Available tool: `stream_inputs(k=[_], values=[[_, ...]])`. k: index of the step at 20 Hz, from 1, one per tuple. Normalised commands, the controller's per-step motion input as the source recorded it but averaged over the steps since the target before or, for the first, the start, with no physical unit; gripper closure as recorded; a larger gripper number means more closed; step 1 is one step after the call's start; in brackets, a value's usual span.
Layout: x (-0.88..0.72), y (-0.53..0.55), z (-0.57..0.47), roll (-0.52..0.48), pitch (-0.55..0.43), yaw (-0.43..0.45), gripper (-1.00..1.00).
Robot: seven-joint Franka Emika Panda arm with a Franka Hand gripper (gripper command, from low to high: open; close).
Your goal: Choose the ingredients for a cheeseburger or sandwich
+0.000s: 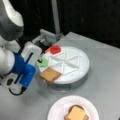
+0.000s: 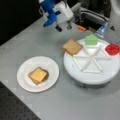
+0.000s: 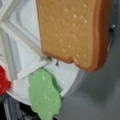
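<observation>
The gripper (image 2: 63,26) hangs above the grey bench (image 2: 75,105) at about ten o'clock from the white divided tray (image 2: 100,75), just off its rim; its fingers (image 2: 69,25) hold nothing, and they stand fully open. A brown toast square (image 2: 72,46) lies on the tray's edge at ten o'clock, overhanging the rim; the wrist view shows this toast (image 3: 72,32) from close above. Next to it sit a green lettuce piece (image 2: 91,39) at twelve o'clock and a red disc (image 2: 112,49) at two o'clock. Close beside the tray, a white paper plate (image 2: 25,80) carries the partly built sandwich (image 2: 38,75): toast, a dark patty and a yellow cheese square (image 1: 76,113) on top.
</observation>
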Motion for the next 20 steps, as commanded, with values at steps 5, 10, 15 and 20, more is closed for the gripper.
stream_inputs(k=[5,10,15,20], values=[[0.30,-0.41,-0.11,0.612,0.084,0.203,-1.00],[0.35,-0.45,-0.24,0.570,0.022,0.236,-1.00],[0.36,-0.40,-0.35,0.568,-0.040,0.225,-1.00],[0.31,-0.31,-0.28,0.522,-0.044,0.224,-1.00]])
